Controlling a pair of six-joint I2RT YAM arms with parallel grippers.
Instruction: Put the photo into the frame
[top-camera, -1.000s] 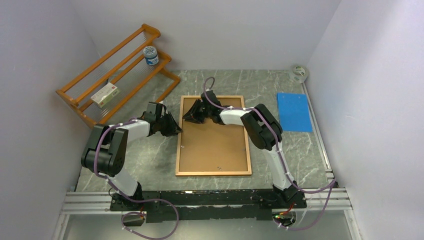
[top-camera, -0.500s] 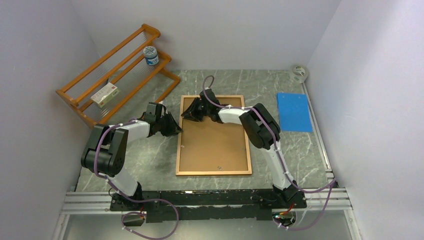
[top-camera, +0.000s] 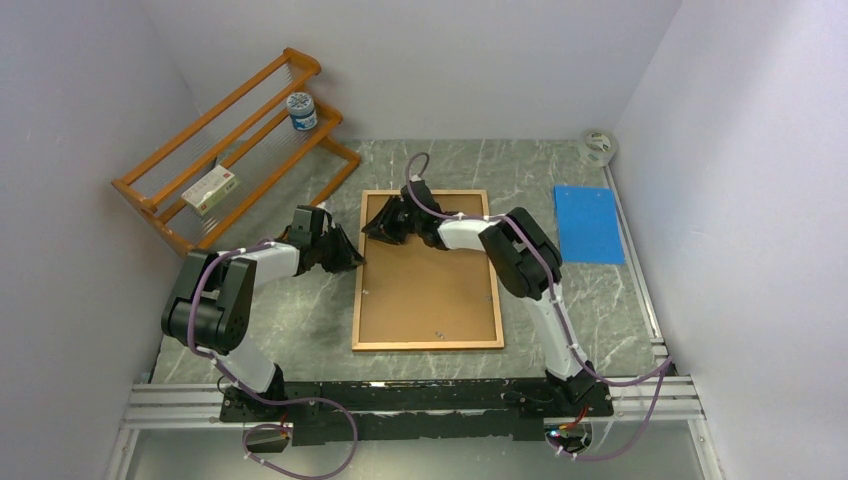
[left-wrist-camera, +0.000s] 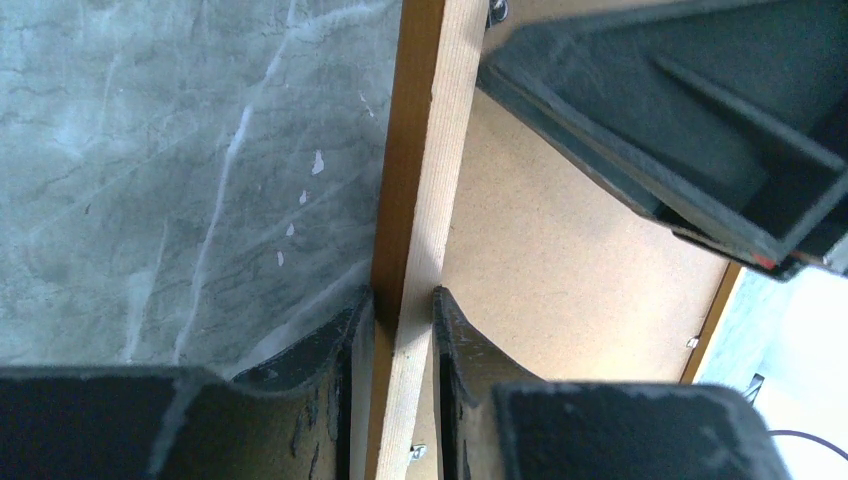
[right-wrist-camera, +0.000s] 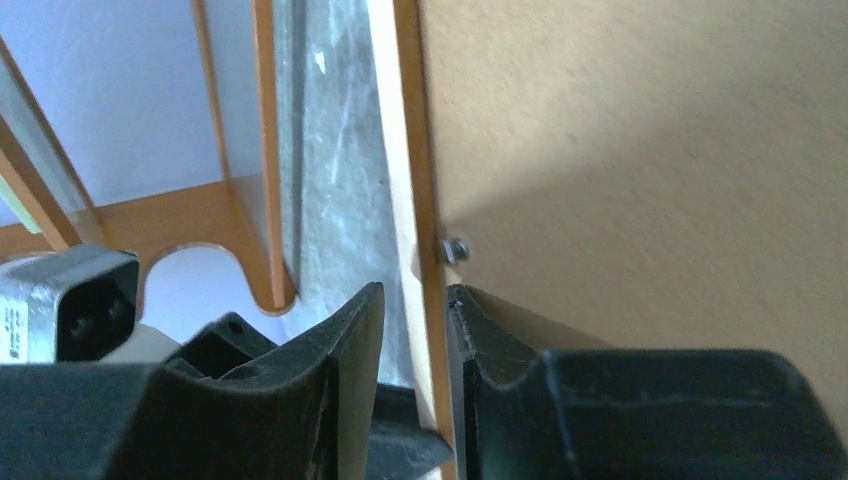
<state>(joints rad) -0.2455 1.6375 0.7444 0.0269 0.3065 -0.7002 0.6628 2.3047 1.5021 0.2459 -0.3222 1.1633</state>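
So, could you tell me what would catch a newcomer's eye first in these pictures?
The frame lies back-up in the middle of the table, its brown backing board showing. The left gripper pinches its left-hand rail, while the right gripper straddles that same rail farther back. An orange rack stands at the far left and a blue sheet lies at the right.

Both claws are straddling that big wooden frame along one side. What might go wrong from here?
1. The left gripper seems clamped on, and the right gripper is opening around, the same thin side rail of the frame. If they lift it, the unsupported side may sag, twist or slip out.
2. The orange rack stands close to that side, so a swung frame might knock it.
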